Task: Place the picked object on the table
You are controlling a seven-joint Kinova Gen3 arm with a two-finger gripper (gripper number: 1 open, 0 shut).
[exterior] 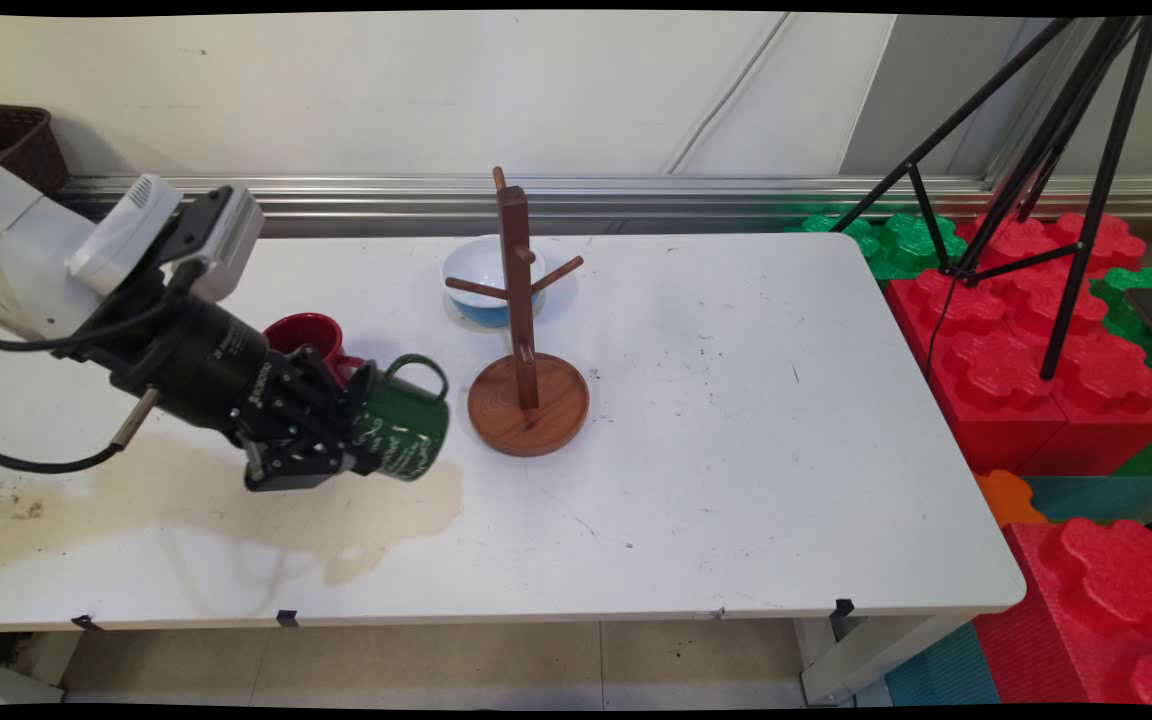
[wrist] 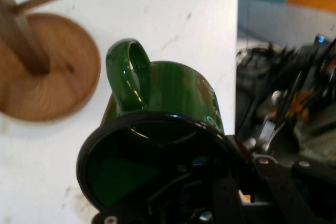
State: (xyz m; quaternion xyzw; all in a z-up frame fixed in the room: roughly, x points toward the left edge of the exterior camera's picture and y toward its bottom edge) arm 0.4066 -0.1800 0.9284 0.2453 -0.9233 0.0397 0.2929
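Observation:
My gripper (exterior: 361, 430) is shut on the rim of a green mug (exterior: 404, 428), which lies tilted on its side just above the table with its handle (exterior: 418, 372) pointing up. In the hand view the green mug (wrist: 173, 98) fills the middle, its dark opening toward the camera and one finger reaching inside. A wooden mug tree (exterior: 524, 330) with bare pegs stands on a round base (exterior: 528, 405) just right of the mug. A red mug (exterior: 308, 335) sits behind my gripper, partly hidden by it.
A white and blue bowl (exterior: 481, 282) sits behind the mug tree. My arm's brownish shadow falls over the table's left front. Red and green foam blocks (exterior: 1036, 350) and a black tripod (exterior: 1066, 170) stand off the table's right edge. A brown basket (exterior: 16, 145) is at the far left.

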